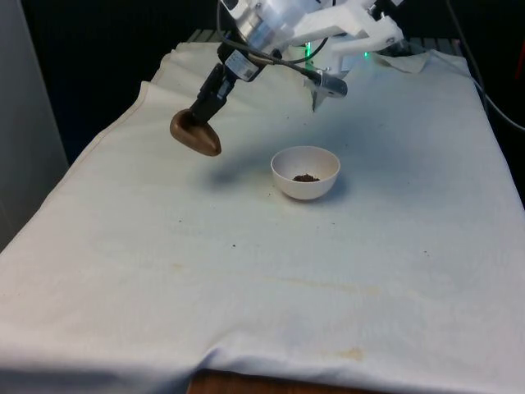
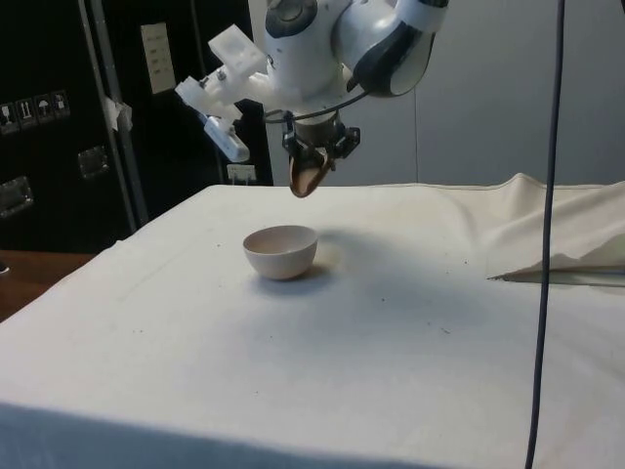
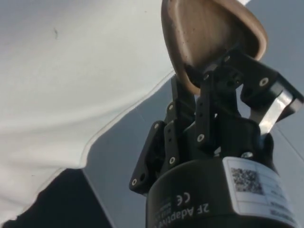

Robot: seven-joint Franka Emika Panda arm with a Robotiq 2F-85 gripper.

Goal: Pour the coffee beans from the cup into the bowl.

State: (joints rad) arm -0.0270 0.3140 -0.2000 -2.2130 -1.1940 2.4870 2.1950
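A brown cup (image 1: 197, 134) hangs tipped on its side above the cloth, off to the front view's left of the bowl, with my gripper (image 1: 199, 120) shut on its rim. The side view has the cup (image 2: 307, 176) held high behind the bowl (image 2: 281, 250), its mouth turned sideways. In the wrist view the cup (image 3: 209, 33) looks hollow and bare inside, with the gripper (image 3: 211, 76) clamped on its edge. The white bowl (image 1: 305, 171) stands upright near the table's middle with a small heap of dark coffee beans (image 1: 306, 177) at its bottom.
The white cloth (image 1: 262, 271) covers the table, bunched into folds at the far end (image 2: 557, 230). A black cable (image 2: 547, 234) hangs down in the side view's foreground. A few dark specks (image 1: 234, 245) lie on the cloth.
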